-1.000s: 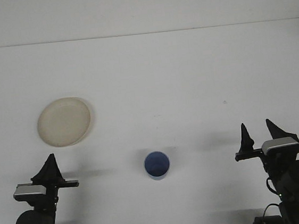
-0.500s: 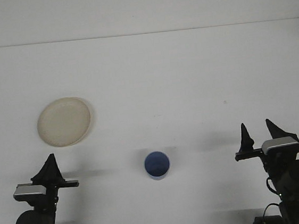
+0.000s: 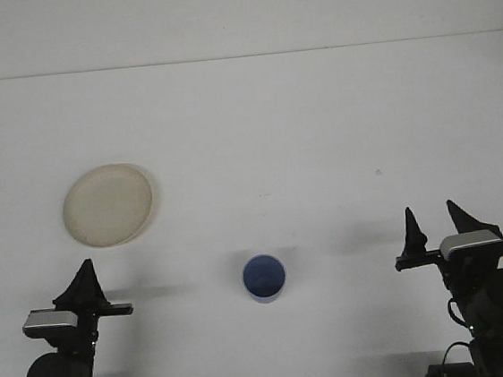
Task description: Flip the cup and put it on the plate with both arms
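The right hand sits low at the near right edge of the white bench, its two dark pointed fingers spread apart with a clear gap between them, gripping nothing. The left hand is at the near left edge; its fingers overlap into a single dark peak from this angle, so they look drawn together, and it too holds nothing. Between the two, slightly nearer the bench's front, stands the small blue round cup, well apart from either hand; whether the blue disc seen from above is its base or its inside cannot be told. The shallow cream round plate lies farther out on the left, beyond the left hand and apart from the cup. By the look of it the left arm is just starting to move; only the right arm is parked. The next move probably calls for one arm to reach inward to the cup and close on its wall.
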{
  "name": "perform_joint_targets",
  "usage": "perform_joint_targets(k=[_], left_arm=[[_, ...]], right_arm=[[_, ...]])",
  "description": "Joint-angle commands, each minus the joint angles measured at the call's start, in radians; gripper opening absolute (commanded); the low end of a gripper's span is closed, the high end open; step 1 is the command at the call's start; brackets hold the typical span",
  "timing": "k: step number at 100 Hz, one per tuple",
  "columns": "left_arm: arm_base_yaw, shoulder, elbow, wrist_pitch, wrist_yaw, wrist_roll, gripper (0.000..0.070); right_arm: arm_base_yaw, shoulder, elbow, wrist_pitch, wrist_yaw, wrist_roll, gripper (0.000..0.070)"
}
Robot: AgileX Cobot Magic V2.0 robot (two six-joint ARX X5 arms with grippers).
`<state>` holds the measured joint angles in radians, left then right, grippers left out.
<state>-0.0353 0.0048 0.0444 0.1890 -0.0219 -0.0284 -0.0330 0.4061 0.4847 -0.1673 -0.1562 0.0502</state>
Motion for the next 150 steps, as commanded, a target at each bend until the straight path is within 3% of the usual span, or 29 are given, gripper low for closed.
perform_joint_targets(k=[1,32,45,93,142,150], left_arm=[[0.000,0.001,0.051,-0.023,0.000,-0.011,0.0011],[0.000,0.154,0.404,-0.352,0.008,-0.018,0.0011],[0.000,0.301,0.605,-0.529,0.053,-0.017,0.0011],[-0.001,0.875,1.163,-1.206,0.058,-0.018,0.0011],[0.000,0.919,1.181,-1.198,0.058,-0.018,0.0019],[0.000,0.914,1.181,-1.191,0.057,-0.019,0.0083]], right_arm=[[0.001,0.000,0.003,0.010,-0.001,0.013,0.0500],[0.001,0.000,0.003,0.010,-0.002,0.013,0.0500],[0.001,0.000,0.003,0.010,-0.001,0.013,0.0500],[0.001,0.000,0.003,0.011,-0.001,0.013,0.0500],[0.001,0.000,0.003,0.011,-0.001,0.013,0.0500],[0.001,0.000,0.003,0.011,-0.001,0.013,0.0500]])
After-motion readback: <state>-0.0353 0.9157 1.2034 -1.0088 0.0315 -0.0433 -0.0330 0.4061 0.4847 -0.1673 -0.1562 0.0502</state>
